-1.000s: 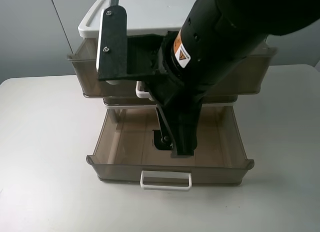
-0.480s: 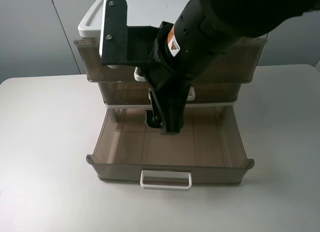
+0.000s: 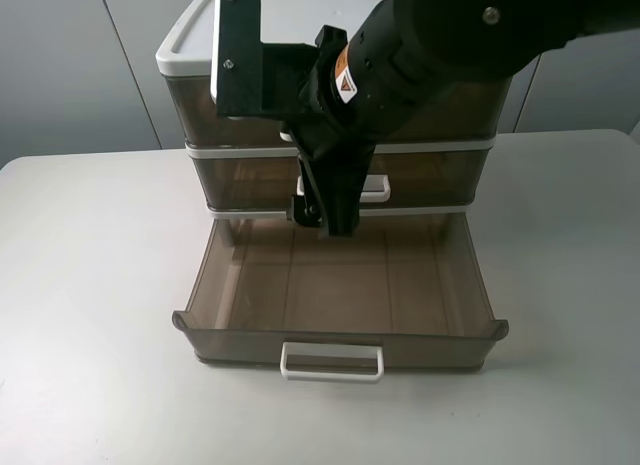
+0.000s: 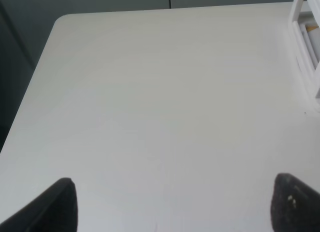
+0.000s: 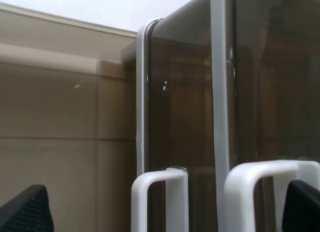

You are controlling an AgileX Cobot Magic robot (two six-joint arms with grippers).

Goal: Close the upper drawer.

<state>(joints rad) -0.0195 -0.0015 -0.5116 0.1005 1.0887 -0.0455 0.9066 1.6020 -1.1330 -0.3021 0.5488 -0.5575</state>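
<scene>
at the back of the counter (image 3: 90, 285), in the top slot of the cabinet (image 3: 185, 45), the upper drawer (image 3: 190, 110) sits with its front about level with the front of the middle drawer (image 3: 240, 180) beneath it. it looks fully in or very nearly so, though the arm hides its middle in the high view. the bottom drawer (image 3: 340, 347) stands pulled well out.

the right pincer (image 3: 322, 213) hangs close before the two upper fronts, fingers spread wide and gripping nothing; i cannot tell whether it touches the drawer. the left pincer (image 4: 175, 207) is also open and empty, over the counter beside the cabinet.

the drawer is probably light: thin smoky plastic, with nothing showing through it. its walls should be stiff enough to push but likely to flex, and its smooth front offers fingers little grip. the best place to press is the centre of the front, at or just beside the white loop handle (image 5: 239, 207). a push near one end would likely skew it in its slot.

it sits level, with its front facing out toward the arms. its long axis runs side to side across the cabinet, and its travel runs crosswise to that, straight back.
</scene>
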